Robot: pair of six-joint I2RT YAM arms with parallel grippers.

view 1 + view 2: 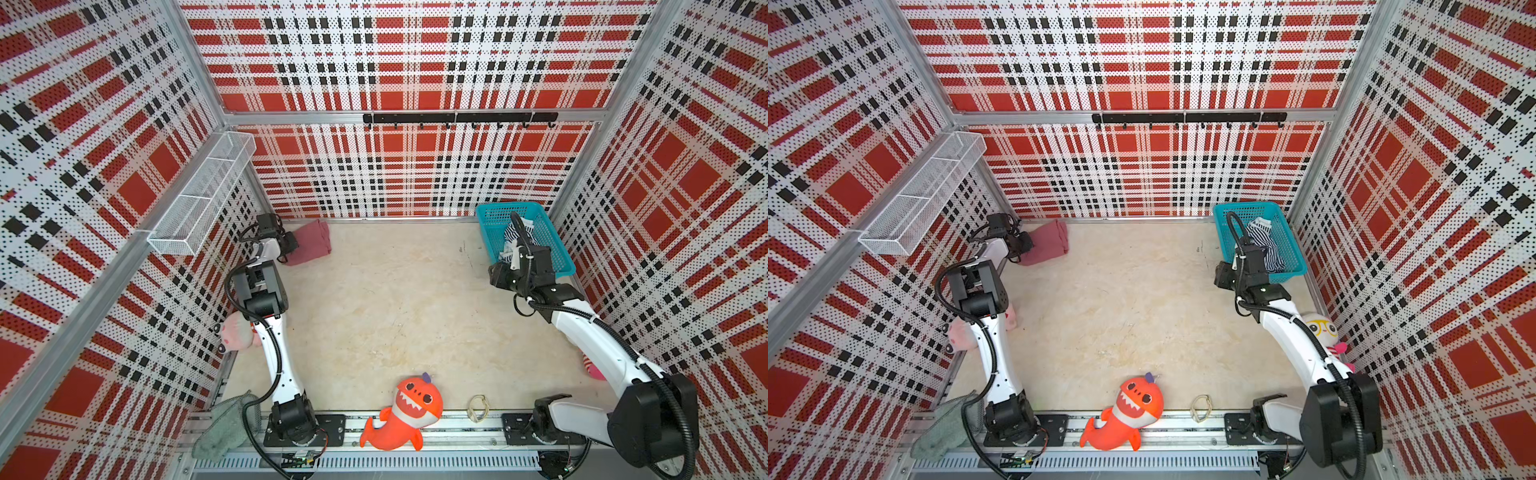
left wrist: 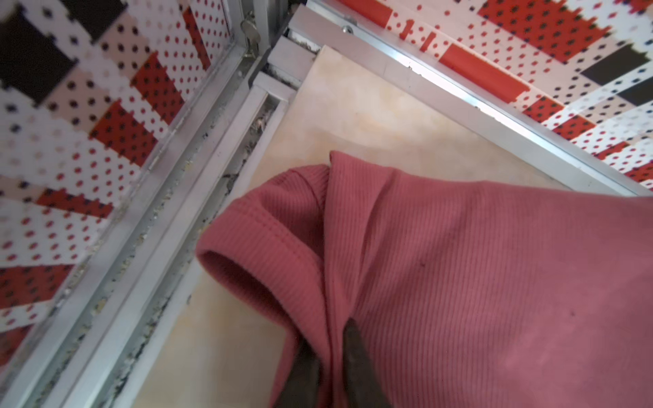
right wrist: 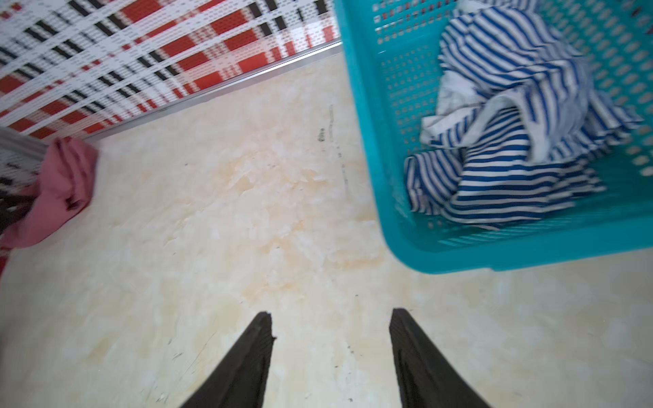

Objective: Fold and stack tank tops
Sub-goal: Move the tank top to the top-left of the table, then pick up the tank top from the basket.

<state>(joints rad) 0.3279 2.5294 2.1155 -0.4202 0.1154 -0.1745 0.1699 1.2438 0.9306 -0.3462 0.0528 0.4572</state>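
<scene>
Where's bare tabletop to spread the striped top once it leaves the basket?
Whole middle of the table is bare, bordered by the maroon-pink tank top, teal basket and shark plush. Crowded: both far corners, the near edge, and around the pink plush.

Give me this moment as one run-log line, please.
left gripper: shut on ribbed maroon-pink tank top | right gripper: open, empty, beside teal plastic basket | striped navy-and-white tank top: crumpled in basket
</scene>
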